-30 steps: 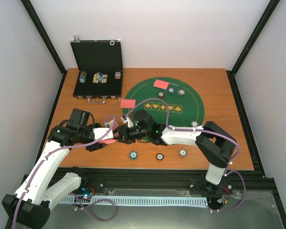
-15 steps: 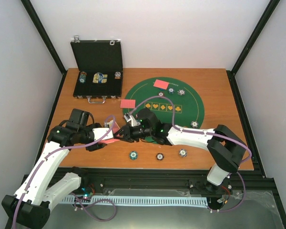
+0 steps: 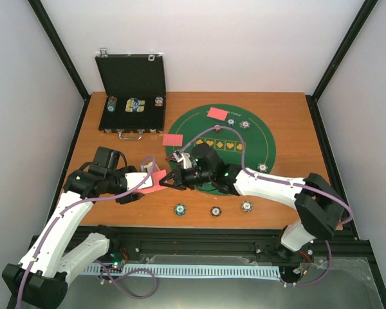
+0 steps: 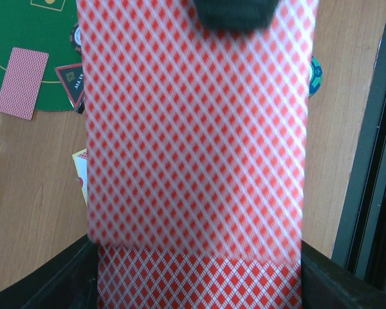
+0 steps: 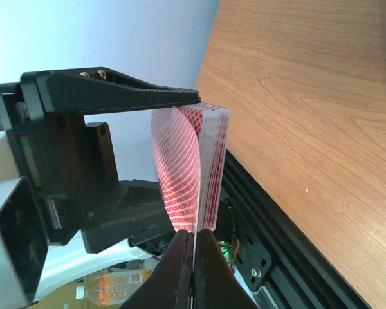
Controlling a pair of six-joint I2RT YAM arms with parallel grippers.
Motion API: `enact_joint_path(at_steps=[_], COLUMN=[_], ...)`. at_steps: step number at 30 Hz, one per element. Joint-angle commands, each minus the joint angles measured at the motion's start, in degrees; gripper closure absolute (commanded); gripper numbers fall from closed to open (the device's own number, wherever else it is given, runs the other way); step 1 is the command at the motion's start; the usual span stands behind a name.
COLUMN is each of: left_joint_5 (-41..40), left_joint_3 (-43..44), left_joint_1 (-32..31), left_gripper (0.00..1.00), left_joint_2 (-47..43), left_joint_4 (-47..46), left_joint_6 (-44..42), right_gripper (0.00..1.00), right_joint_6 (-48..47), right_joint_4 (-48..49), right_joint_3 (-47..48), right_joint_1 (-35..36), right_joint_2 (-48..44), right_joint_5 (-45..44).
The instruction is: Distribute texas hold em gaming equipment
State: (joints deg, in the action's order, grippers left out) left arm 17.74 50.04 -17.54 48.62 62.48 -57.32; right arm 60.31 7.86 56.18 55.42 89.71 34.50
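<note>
- The left gripper (image 3: 149, 183) is clenched on the deck of red-backed cards (image 3: 157, 182), its black jaws clamping the stack's two side edges in the right wrist view.
- The deck sits above the wooden table (image 3: 302, 193), at about 8 o'clock from the green felt mat (image 3: 257, 145), just off its rim.
- The right gripper (image 3: 170, 181) is pinched tight on the top card (image 5: 177, 164), which bows away from the stack.
- In the left wrist view that card lies shifted outward, baring a strip of the deck below.
- One loose card (image 3: 217, 113) lies at the mat's 12 o'clock; another card on the mat's rim lies at 10 o'clock.
- A teal chip (image 3: 179, 209) rests at 7 o'clock, near the table's front edge.
- The black case (image 3: 132, 80) stands open at 10 o'clock, well apart.
</note>
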Motion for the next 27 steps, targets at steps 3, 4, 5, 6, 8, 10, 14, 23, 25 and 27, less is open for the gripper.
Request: enact_joint_path(at_steps=[3,4,5,6,8,10,14,23,25,27], left_joint_5=[0.55,0.48,0.40,0.37,0.36,0.38,0.45,0.48,0.36,0.13], left_joint_3=[0.97,0.93,0.91,0.89,0.87,0.96,0.81,1.03,1.14,1.11], left_joint_1=[-0.39,-0.39,-0.39,-0.39,-0.39,-0.39,-0.39,-0.39,-0.39,-0.39], left_gripper=[0.62,0.62,0.62,0.62,0.62,0.62,0.62,0.62,0.62,0.62], left_joint_2=[-1.03,-1.02,-1.07,-0.99,-1.08,-1.13,-1.12,-0.98,-0.94,-0.99], left_joint_4=[-1.22,-1.15,-1.13,-1.11,-1.09,-1.08,-1.20,-1.04,-0.96,-0.81], left_joint_6=[-1.56,-1.61,-1.66,-1.72,-1.79,-1.83,-1.83,-1.91,-2.00,-2.01], right_gripper=[0.97,0.97,0.97,0.97,0.97,0.97,0.97,0.97,0.97,0.97], right_joint_6=[-4.06,-4.80,-5.64,-6.67,-8.72,-11.01,-16.54,-23.66,-24.62,-25.84], right_joint_4=[-7.02,-8.37,-9.93,-11.57,-14.61,-18.08,-25.81,-29.93,-29.15,-28.66], right_joint_3=[-3.76,-4.64,-5.69,-6.77,-9.72,-12.58,-16.73,-17.42,-16.01,-14.44], right_joint_1=[-5.10,-6.47,-8.74,-10.71,-15.55,-21.34,-33.76,-47.42,-47.76,-47.77], right_joint_2=[-6.76,-8.15,-9.64,-11.10,-14.90,-17.81,-21.77,-18.37,-15.11,-12.51], right_joint_5=[0.10,0.20,0.53,0.83,1.95,3.05,4.06,1.82,2.64,4.17])
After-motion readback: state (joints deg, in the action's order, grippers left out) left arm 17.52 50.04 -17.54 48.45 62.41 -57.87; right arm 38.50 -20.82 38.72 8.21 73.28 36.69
